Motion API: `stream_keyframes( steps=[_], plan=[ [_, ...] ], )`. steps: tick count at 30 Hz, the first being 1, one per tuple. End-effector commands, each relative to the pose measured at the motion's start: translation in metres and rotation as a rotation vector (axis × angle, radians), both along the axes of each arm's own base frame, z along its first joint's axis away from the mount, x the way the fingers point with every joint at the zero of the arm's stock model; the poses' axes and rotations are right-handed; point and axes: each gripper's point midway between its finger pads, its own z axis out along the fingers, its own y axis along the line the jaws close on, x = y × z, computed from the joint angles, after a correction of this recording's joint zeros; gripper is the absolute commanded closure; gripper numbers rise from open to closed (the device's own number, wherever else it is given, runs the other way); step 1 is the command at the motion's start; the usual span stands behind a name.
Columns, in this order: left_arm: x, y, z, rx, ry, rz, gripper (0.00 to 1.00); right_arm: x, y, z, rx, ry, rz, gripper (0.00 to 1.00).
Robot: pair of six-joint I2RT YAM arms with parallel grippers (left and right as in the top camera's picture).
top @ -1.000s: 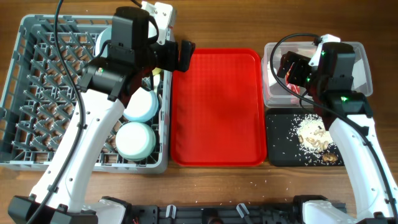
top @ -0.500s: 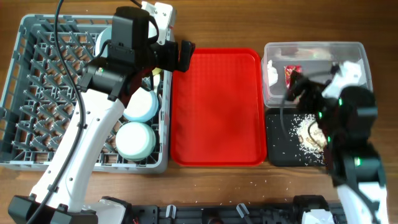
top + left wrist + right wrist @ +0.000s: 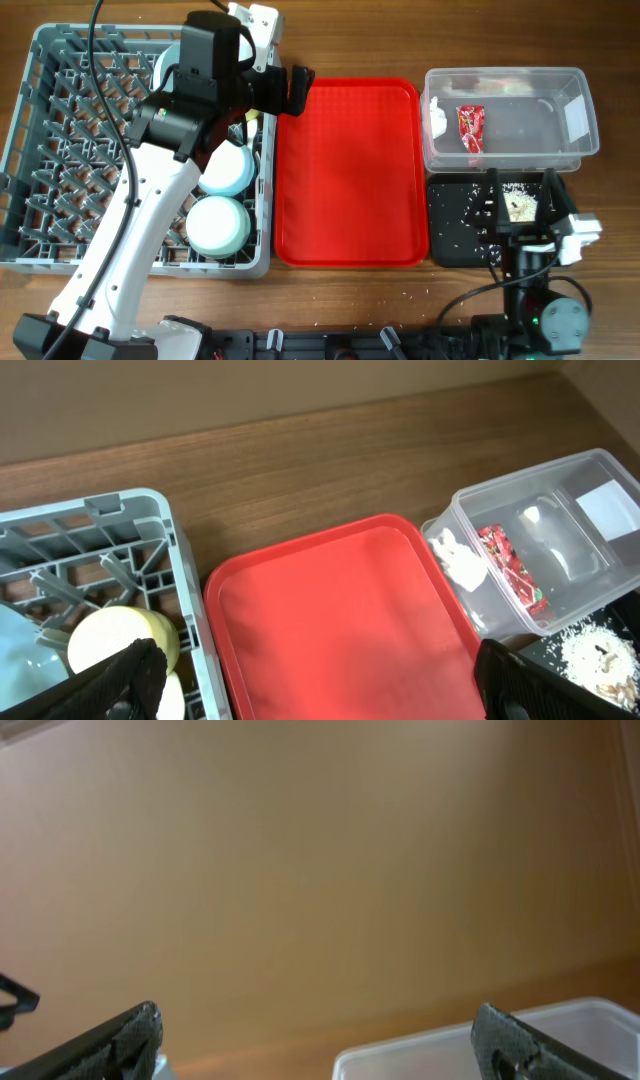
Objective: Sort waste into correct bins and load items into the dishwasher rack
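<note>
On a brown wood-grain table [image 3: 350, 300] before a plain tan wall [image 3: 300, 870], crumpled red wrapper [image 3: 470, 128] and white tissue [image 3: 437, 115] inside the clear tub [image 3: 585, 95], whitish rice [image 3: 518, 207] strewn over the black tray [image 3: 450, 250] just beside it, left gripper [image 3: 295, 90] and right gripper [image 3: 520, 200] both with fingers spread wide.

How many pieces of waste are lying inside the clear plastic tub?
2. In the clear tub, the crumpled white tissue lies at the left end and the red snack wrapper just right of it. Nothing else shows inside, and nothing covers the tub.
</note>
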Motion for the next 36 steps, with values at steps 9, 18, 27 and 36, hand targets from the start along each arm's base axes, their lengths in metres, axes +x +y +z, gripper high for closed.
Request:
stream_keyframes(
  steps=[9,18,27,36],
  plan=[
    [0.001,0.000,0.004,-0.017,-0.004,0.001,0.00,0.019,0.006,-0.103,-0.268,0.275,-0.013,0.00],
    [0.001,0.000,0.004,-0.017,-0.004,0.001,0.00,0.019,0.007,-0.103,-0.338,0.272,-0.021,0.00],
    [0.001,0.000,0.004,-0.017,-0.004,0.001,0.00,0.019,0.007,-0.103,-0.338,0.273,-0.021,0.00],
    [0.001,0.000,0.004,-0.017,-0.004,0.001,0.00,0.019,0.007,-0.103,-0.338,0.273,-0.021,0.00]
  ],
)
